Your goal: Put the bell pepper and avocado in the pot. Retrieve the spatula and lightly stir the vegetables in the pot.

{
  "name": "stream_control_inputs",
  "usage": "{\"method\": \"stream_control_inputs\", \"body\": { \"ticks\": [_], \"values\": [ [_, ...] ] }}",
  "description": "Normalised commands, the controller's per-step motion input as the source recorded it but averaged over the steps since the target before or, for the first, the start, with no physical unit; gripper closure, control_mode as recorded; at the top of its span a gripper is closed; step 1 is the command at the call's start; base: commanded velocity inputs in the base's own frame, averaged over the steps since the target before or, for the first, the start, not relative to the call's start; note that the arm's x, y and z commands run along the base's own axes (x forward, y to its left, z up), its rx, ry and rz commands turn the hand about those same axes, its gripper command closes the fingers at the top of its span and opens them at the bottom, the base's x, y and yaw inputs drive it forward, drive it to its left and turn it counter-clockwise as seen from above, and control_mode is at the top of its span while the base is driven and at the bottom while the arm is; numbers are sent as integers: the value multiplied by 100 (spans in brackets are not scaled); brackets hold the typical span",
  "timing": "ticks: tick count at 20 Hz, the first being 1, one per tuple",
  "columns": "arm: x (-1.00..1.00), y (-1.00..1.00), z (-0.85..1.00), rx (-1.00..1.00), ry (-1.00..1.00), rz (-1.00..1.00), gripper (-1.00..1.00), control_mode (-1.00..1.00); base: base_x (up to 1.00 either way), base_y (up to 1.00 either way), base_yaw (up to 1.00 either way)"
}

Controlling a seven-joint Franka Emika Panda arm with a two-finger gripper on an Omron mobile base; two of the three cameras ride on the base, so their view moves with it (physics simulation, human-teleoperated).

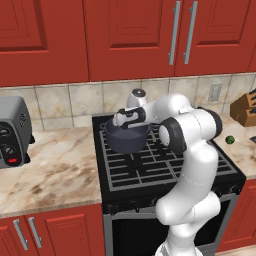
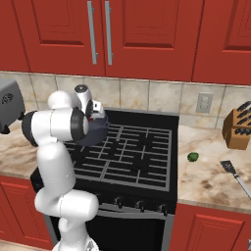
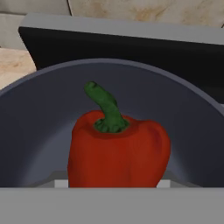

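Bell pepper, one of them, bright red with a curled green stem, sits right in front of the gripper in the hand view, framed by the curved inner wall of the pot. Its lower part is cut off at the bottom of that view, but the fingers are clamped on it, and the jaws hold it above the pot's floor.

One pot, dark grey-blue, stands on the rear left burner of the black stove, directly under the gripper. From the left base view the hand hangs just over the pot's rim; from the right base view the pot peeks out behind the arm's big white elbow.

One avocado, small and dark green, lies well off to the gripper's right on the marble counter, past the stove's edge. It shows again as a green dot in the left base view.

One spatula lies farther right than the avocado, nearer the counter's front edge, its dark blade pointing back toward the wall.

One wooden knife block stands beyond the avocado against the tiled backsplash. One toaster sits well to the gripper's left on the other stretch of counter.
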Motion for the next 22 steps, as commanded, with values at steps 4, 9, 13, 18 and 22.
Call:
{"method": "stream_control_inputs", "body": {
  "ticks": [4,9,13,18,22],
  "values": [
    [26,0,-13,0,8,0,100,-100,0,0,0],
    [1,3,-3,0,1,0,100,-100,0,0,0],
    [0,7,0,0,0,0,-100,-100,0,0,0],
    [0,0,0,0,0,0,-100,-100,0,0,0],
    [0,0,-1,0,0,0,-100,-100,0,0,0]
  ]
}}
